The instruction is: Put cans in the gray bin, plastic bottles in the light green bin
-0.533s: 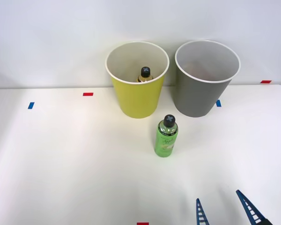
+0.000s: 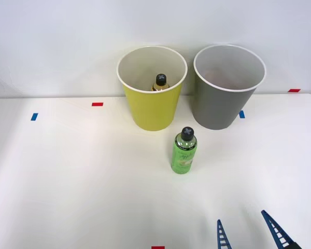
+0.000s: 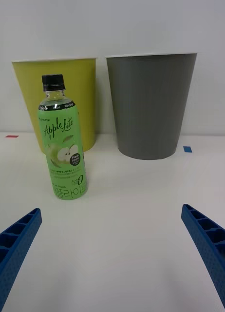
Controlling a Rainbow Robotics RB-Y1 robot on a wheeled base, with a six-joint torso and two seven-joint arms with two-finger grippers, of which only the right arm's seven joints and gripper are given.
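A: What has changed since half a second ago?

B: Nothing that I can see. The right pincer [image 2: 249,231] is at the same place at the near edge of the white worktop [image 2: 67,181], about 5 o'clock from the green Apple Lite bottle [image 2: 184,151], with its blue fingers spread wide and holding nothing. The bottle has not moved either.

A: Where does the bottle stand?

B: Upright, in the middle of the worktop, black cap on, well apart from the pincer. Behind it, at about 11 o'clock, is the light green bin [image 2: 152,88], near but not touching. At about 1 o'clock is the gray bin [image 2: 228,85].

A: And the other bottle?

B: The amber bottle [image 2: 160,82] is already inside the light green bin; only its black cap and shoulder are visible.

A: So what does the stillness mean?

B: I judge the arm pauses before the approach. The green bottle is not yet grasped, so it remains to be done.
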